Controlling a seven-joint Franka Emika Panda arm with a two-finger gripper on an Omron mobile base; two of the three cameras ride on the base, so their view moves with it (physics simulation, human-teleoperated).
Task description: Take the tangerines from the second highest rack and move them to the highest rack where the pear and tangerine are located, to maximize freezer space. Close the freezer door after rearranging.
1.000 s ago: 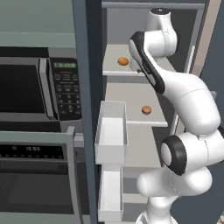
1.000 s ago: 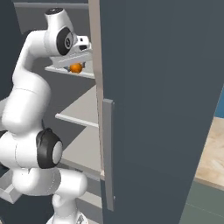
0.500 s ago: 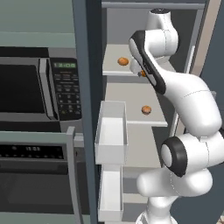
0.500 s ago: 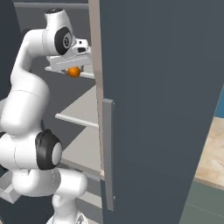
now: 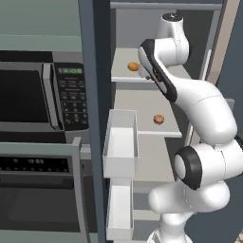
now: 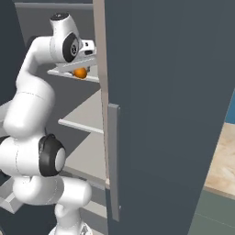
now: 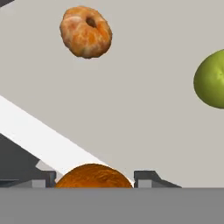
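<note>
My gripper (image 7: 94,180) is shut on a tangerine (image 7: 94,174) just over the white front edge of the highest rack (image 7: 39,138). Seen from the right base, that held tangerine (image 6: 81,73) hangs under the hand at the rack's lip (image 6: 57,72). Further in on this rack lie another tangerine (image 7: 86,31) and the yellow-green pear (image 7: 212,78). The left base view shows a tangerine (image 5: 133,67) on the highest rack (image 5: 124,79) and one tangerine (image 5: 158,119) on the second highest rack (image 5: 142,133). The freezer door (image 5: 94,142) stands open on the left.
White door bins (image 5: 120,144) jut out beside the racks at the left. A microwave (image 5: 38,95) and oven (image 5: 33,190) stand left of the freezer. A tall dark panel with a handle (image 6: 113,160) closes off the right side. My own arm (image 5: 199,104) fills the compartment's right half.
The hand with the held tangerine has shifted only slightly at the highest rack's front edge. The fruits on the racks lie where they were.
</note>
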